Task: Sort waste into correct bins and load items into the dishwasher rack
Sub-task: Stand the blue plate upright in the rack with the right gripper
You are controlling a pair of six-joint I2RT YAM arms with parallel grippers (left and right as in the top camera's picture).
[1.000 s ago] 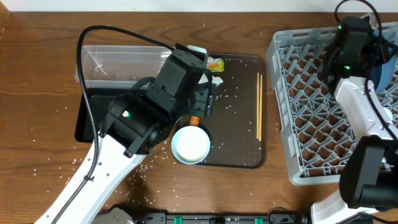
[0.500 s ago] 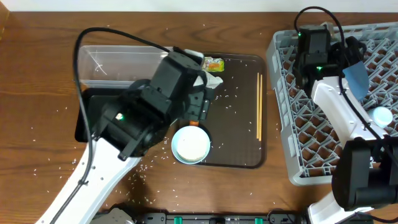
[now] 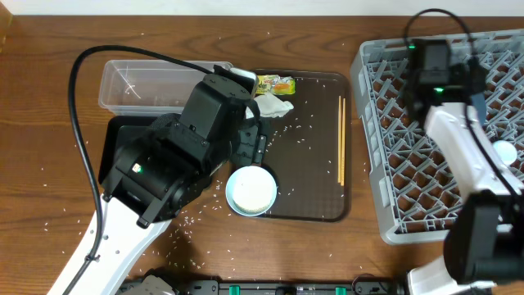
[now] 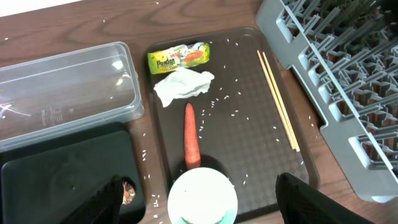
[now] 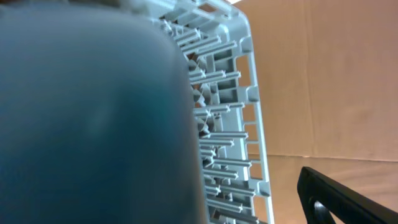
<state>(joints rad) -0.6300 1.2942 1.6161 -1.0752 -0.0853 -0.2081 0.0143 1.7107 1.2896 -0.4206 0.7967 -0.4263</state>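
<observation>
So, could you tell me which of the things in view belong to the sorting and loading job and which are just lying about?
Job: snack wrapper, tissue, carrot, brown lump, rice grains, clear tub, black tray, white bowl, chopsticks, grey rack, white cup in it.
Lying about: brown serving tray, wooden table.

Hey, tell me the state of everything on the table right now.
Tub: empty.
Black tray: holds brown lump.
Carrot: lying on brown tray.
Tissue: crumpled.
Wrapper: flat.
Chopsticks: lying side by side.
Bowl: upright, empty.
Rack: holds white cup.
Left gripper: jaws open.
Right gripper: jaws open.
</observation>
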